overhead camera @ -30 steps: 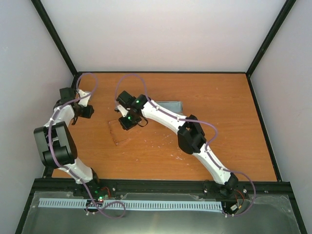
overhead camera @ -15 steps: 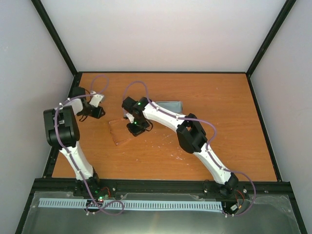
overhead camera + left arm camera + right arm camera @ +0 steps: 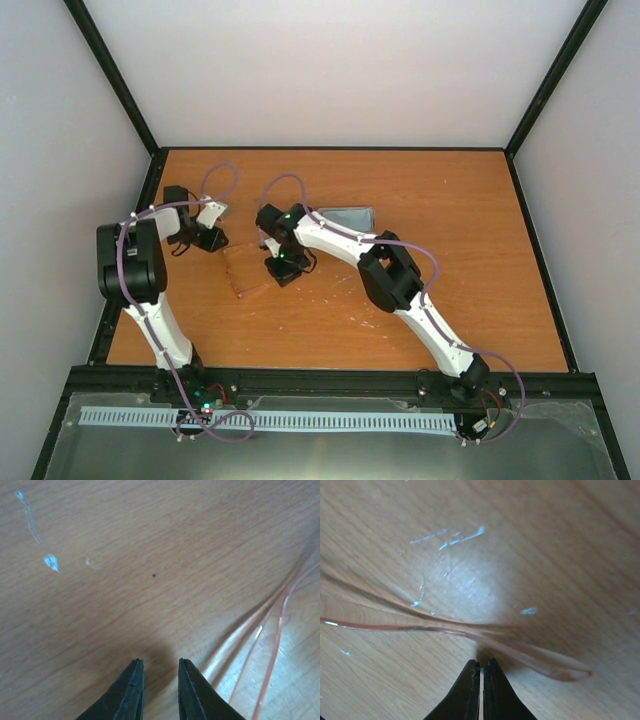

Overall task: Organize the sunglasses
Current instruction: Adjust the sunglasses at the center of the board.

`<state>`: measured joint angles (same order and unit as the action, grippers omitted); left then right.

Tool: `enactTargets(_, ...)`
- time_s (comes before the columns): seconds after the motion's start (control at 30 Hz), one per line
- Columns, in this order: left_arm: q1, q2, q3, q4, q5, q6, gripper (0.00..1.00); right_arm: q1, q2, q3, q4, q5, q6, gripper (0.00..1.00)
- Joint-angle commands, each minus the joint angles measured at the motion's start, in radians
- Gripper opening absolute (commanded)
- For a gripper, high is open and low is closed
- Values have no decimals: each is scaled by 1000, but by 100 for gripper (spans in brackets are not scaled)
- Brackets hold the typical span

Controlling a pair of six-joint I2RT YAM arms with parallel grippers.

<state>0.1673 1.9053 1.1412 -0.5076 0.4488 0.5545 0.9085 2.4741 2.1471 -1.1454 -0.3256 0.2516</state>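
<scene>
Soft even light, mild glare, sunglasses point(image 3: 540, 659) blurred

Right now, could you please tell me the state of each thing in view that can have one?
Thin translucent amber sunglasses: lying on the wooden table.
Left gripper: slightly open, empty.
Right gripper: shut at a sunglasses arm; grip unclear.
Grey-blue container: lying flat, partly hidden by the right arm.

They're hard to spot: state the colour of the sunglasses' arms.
The sunglasses are translucent amber-orange; clearest in the right wrist view.
</scene>
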Motion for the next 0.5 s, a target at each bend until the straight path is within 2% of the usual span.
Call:
enactTargets(0.0,3,-19,-69,-46,-17,31,22,-38,46,2,29,20,31,6)
enactTargets(0.17,2,-66,-121,-54,-11,16,21,-88,66,27,69,32,67,7)
enactTargets(0.33,3,-124,-169,-62,-12,4,21,-119,137,168,53,25,79,7)
enactTargets(0.47,3,-173,-198,-76,0,-9,21,-132,164,210,61,26,85,8)
